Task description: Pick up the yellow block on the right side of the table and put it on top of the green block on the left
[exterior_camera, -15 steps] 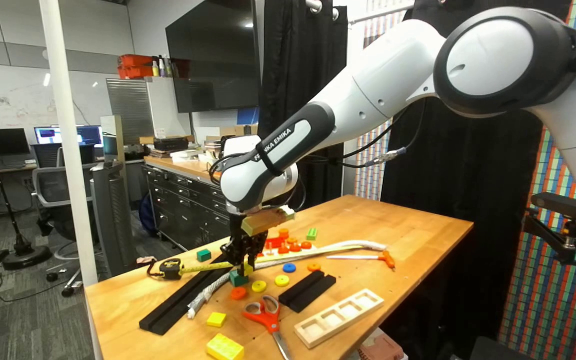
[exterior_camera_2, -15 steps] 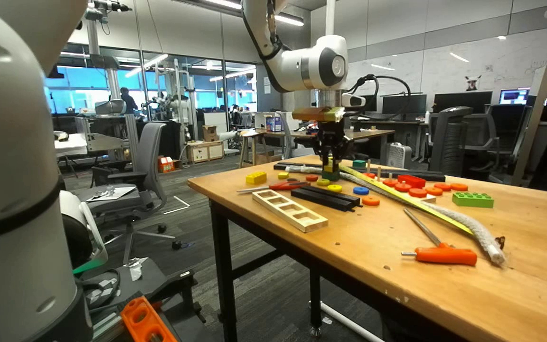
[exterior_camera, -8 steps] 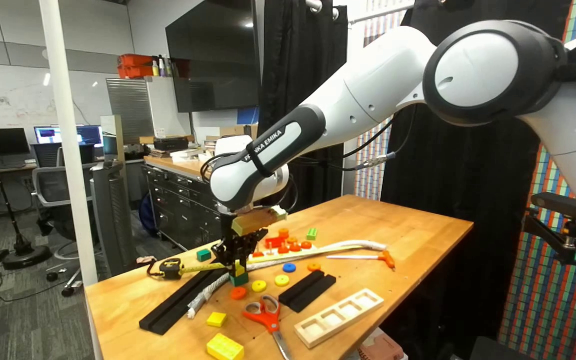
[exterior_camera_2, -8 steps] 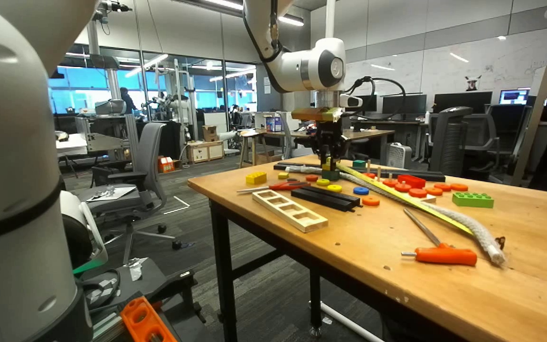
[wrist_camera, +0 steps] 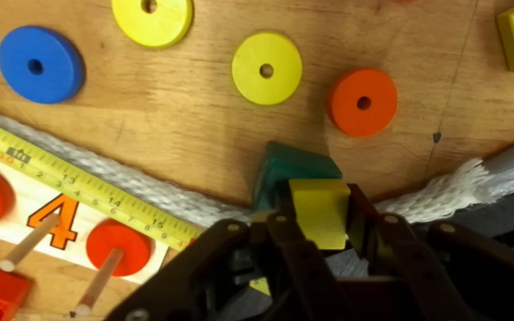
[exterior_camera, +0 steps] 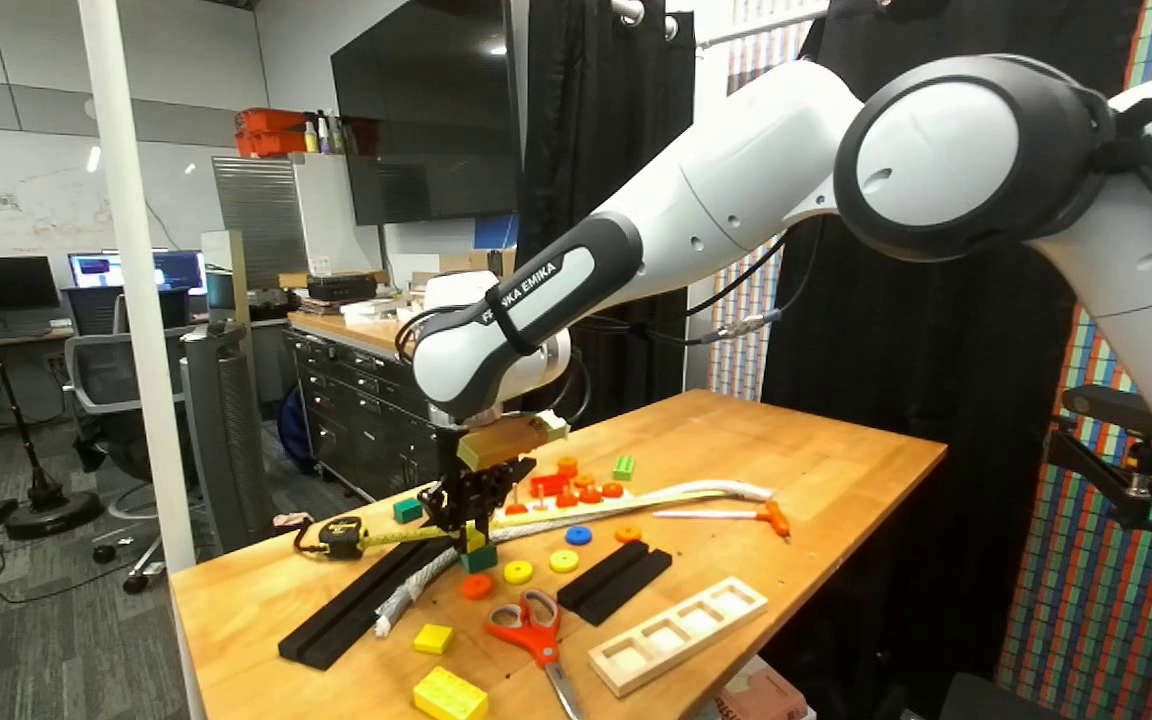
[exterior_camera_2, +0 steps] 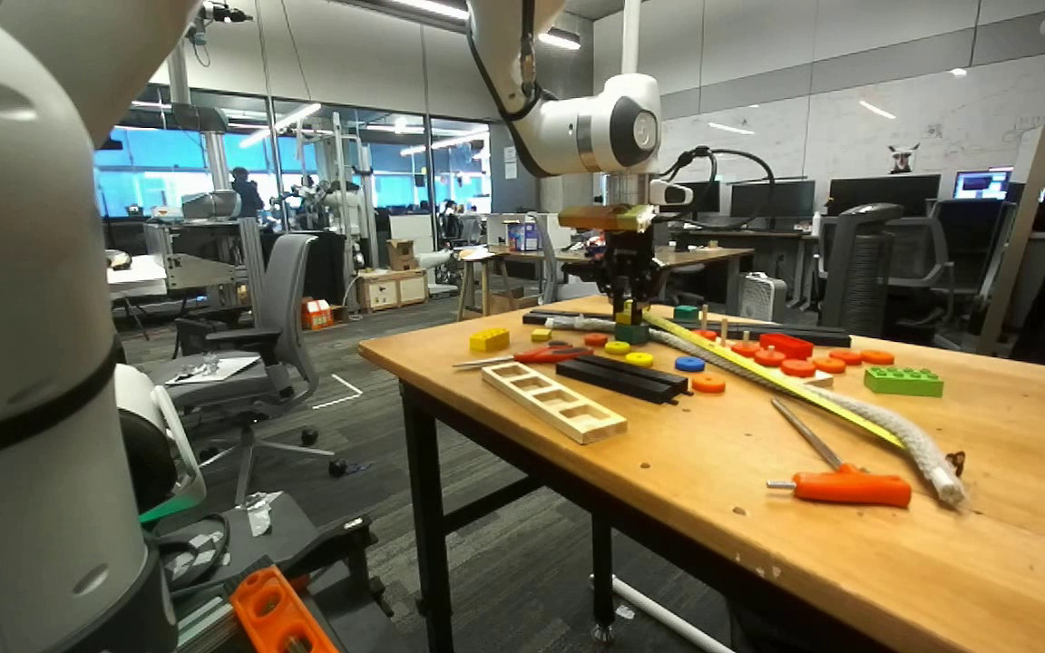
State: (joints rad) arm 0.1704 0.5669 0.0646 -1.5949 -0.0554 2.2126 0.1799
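The tiny yellow block is between the fingers of my gripper, which is shut on it. In an exterior view the yellow block is directly above the dark green block, which stands on the table. In another exterior view the yellow block also shows just over the green block. In the wrist view the green block sticks out past the yellow one at the top and left. I cannot tell whether the two blocks touch. The fingers hide part of both.
An orange ring, yellow ring and blue ring lie close by. A white rope and tape measure strip run beside the green block. Red scissors, a larger yellow block and black strips lie around.
In an exterior view, my gripper with the yellow block has moved left and slightly down, over the green block. The last half second shows only a small shift.
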